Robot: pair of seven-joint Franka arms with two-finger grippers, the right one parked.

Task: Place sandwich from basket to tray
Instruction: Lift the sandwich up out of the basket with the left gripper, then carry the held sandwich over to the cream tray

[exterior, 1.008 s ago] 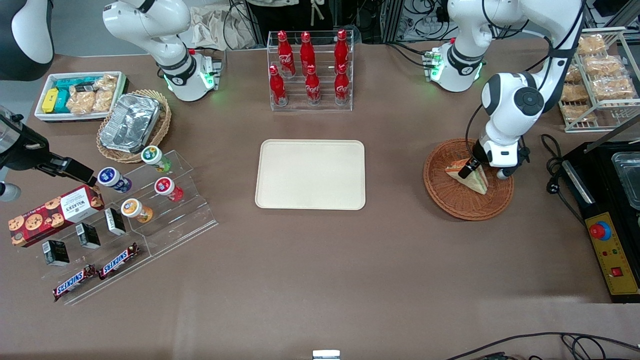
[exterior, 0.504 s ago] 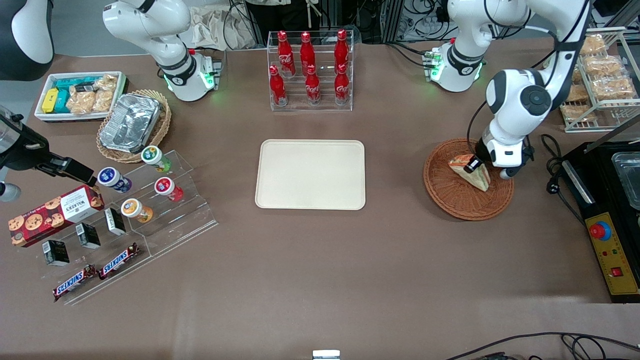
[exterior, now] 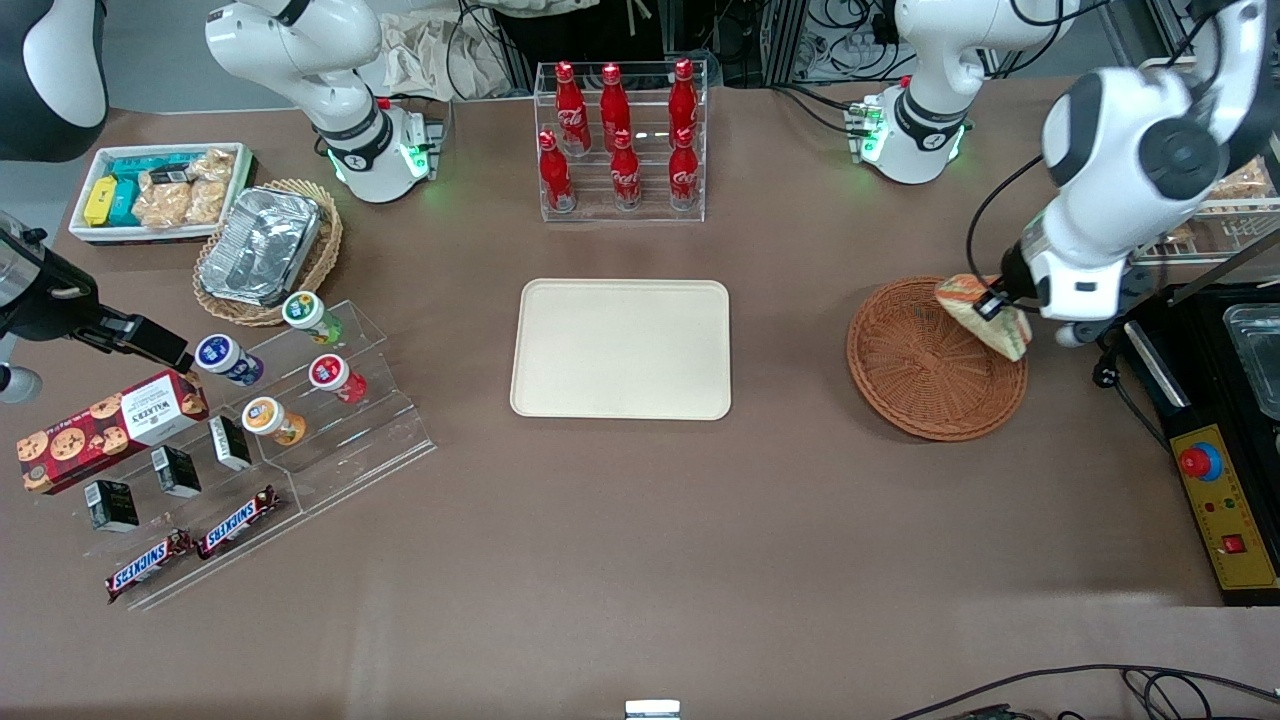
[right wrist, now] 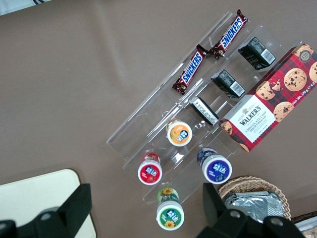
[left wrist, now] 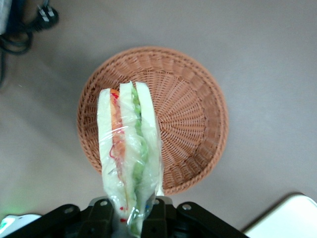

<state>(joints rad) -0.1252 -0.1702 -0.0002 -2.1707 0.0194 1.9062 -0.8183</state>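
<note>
Front view — the gripper [exterior: 991,306], clamped on the sandwich [exterior: 985,315], has lifted it clear of the basket [exterior: 920,372] since a second ago; the tray [exterior: 620,348] waits toward the parked arm's end. Left wrist view — sandwich [left wrist: 129,153] pinched between the fingers [left wrist: 101,218], hanging above the emptied basket [left wrist: 190,124], ready to carry

Left gripper [exterior: 992,305] raised, fingers [left wrist: 101,218] clamped — wrist pointing down, arm bent high at the elbow.
</note>
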